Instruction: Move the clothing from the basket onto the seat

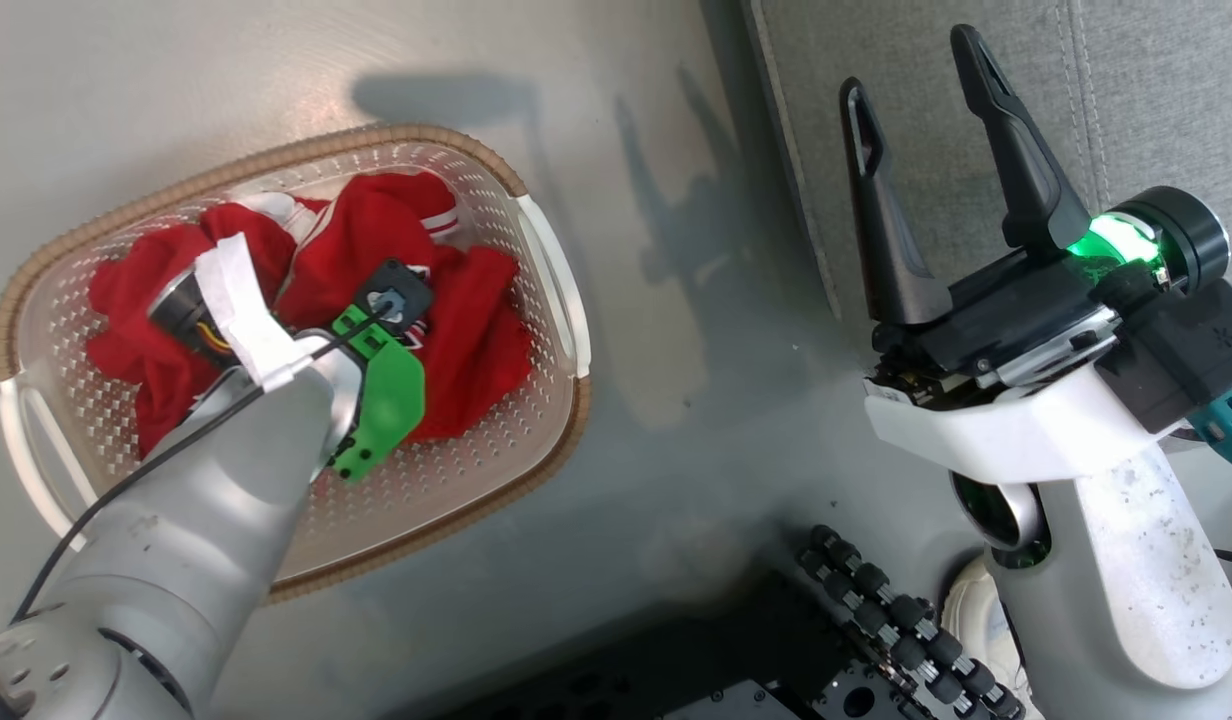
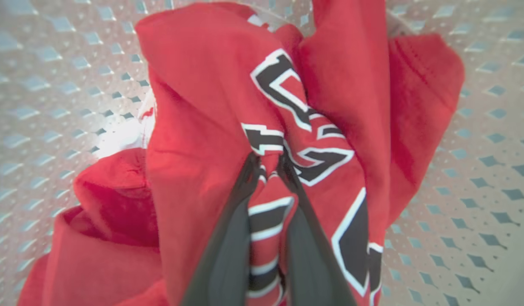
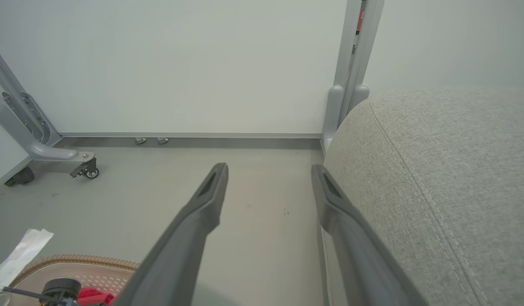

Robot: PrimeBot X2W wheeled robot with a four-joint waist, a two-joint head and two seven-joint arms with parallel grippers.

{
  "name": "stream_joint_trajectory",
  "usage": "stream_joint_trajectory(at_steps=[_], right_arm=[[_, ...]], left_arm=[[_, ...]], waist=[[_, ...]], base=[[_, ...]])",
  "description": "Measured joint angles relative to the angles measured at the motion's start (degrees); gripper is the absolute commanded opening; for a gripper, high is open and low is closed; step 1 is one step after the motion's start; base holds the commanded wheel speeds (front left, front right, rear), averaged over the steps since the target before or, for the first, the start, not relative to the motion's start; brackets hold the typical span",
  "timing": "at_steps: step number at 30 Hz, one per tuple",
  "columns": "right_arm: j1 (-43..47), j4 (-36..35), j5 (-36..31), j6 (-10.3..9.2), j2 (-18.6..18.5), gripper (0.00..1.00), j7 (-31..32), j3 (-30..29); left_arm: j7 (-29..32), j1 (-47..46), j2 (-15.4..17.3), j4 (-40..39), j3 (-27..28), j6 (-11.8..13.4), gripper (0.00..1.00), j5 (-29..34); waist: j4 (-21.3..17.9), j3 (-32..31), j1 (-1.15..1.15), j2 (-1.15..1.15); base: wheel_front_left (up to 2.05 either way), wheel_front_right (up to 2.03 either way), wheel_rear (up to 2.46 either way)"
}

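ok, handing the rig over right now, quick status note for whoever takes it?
Left gripper: shut on a fold of the jersey, down in the basket.
Right gripper: open, empty, beside the seat edge.
Done: grasp made; no garment moved yet.
Left: lift the jersey over to the seat, then fetch the striped garment; both lie in the basket.

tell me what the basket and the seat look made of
The basket looks like glossy white plastic punched with small holes, its rim a brown woven-look band. The seat looks like matte grey woven fabric with a stitched seam.
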Motion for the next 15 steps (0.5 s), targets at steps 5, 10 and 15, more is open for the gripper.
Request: stream_joint_trajectory(at_steps=[5,10,15], right_arm=[[0.31,1.51,-0.92,0.0,0.0,1.0,0.0,-0.16],[1.14,3.75,-1.94,0.0,0.03,1.0,0.0,0.01],[2.59,5.88,-2.34,0.0,0.04,1.0,0.0,-0.36]], left_arm=[[-3.55,0.08,-1.8,-1.4,-0.96,0.0,0.0,-1.52],[-7.51,1.36,-3.28,-2.75,-2.01,0.0,0.0,-2.92],[-11.14,3.63,-4.78,-3.81,-2.81,0.0,0.0,-4.8]], waist=[[0.95,-2.57,0.0,0.0],[2.41,-6.11,0.0,0.0],[3.97,-10.25,0.0,0.0]], base=[[0.0,0.0,0.0],[0.0,0.0,0.0],[0.0,0.0,0.0]])
